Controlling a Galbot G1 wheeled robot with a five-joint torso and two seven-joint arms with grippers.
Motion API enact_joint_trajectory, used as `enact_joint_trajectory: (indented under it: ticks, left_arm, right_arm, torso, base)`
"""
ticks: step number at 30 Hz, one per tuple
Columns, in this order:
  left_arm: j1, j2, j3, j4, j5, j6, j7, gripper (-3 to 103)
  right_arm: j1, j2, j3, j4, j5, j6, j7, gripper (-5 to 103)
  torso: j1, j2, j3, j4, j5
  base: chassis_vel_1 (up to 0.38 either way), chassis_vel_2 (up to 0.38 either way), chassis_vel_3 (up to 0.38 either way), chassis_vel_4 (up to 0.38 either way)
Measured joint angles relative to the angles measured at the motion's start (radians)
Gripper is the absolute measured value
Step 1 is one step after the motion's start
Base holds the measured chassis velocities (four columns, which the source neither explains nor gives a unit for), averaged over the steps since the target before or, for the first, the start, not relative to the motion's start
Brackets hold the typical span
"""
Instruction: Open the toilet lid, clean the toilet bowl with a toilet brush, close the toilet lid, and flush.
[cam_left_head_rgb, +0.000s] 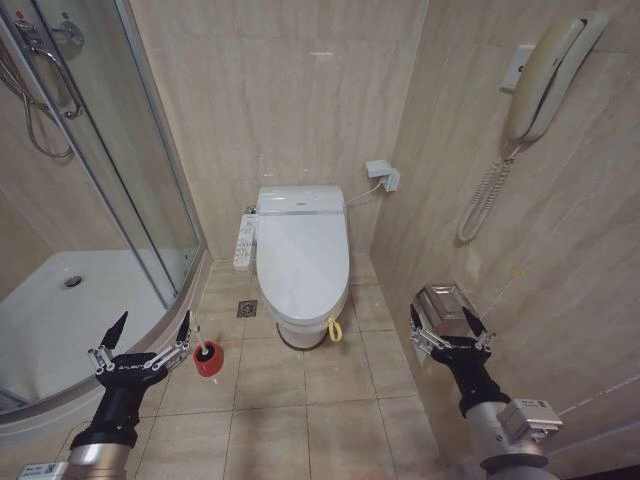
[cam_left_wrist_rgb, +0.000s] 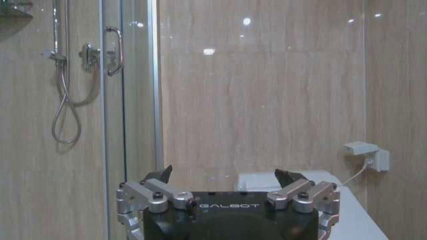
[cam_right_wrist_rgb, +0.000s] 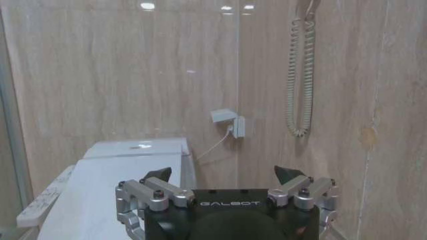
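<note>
Standing against the back wall of a tiled bathroom, the toilet bowl (cam_left_head_rgb: 300, 325) has its toilet lid (cam_left_head_rgb: 302, 255) shut flat over it, and a yellow cord loop (cam_left_head_rgb: 334, 328) hangs from the lid's front edge. A white button panel (cam_left_head_rgb: 244, 242) juts out on the bowl's left side, toward the glass shower enclosure (cam_left_head_rgb: 130, 180). On the floor tiles to the left of the bowl sits a small red holder cup (cam_left_head_rgb: 207, 358) with the toilet brush standing in it. The left gripper (cam_left_head_rgb: 150, 330) hovers in front of the shower tray (cam_left_head_rgb: 60, 320), well above the height of the red cup, its fingers spread wide and holding nothing. The right gripper (cam_left_head_rgb: 448, 322) hangs near the right wall, below a wall phone (cam_left_head_rgb: 545, 75) with a coiled cord, its fingers likewise spread apart and empty. A metal paper holder (cam_left_head_rgb: 447, 300) sits on the wall just behind it.
</note>
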Motion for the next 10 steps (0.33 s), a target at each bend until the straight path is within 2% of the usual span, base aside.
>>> enact_joint_trajectory:
  ticks: [10]
  left_arm:
    - [0.000,0.000,0.000,0.000,0.000,0.000,0.000,100]
  right_arm:
    - [0.000,0.000,0.000,0.000,0.000,0.000,0.000,100]
  torso:
    - [0.000,0.000,0.000,0.0000,0.0000]
  base:
    - [0.000,0.000,0.000,0.000]
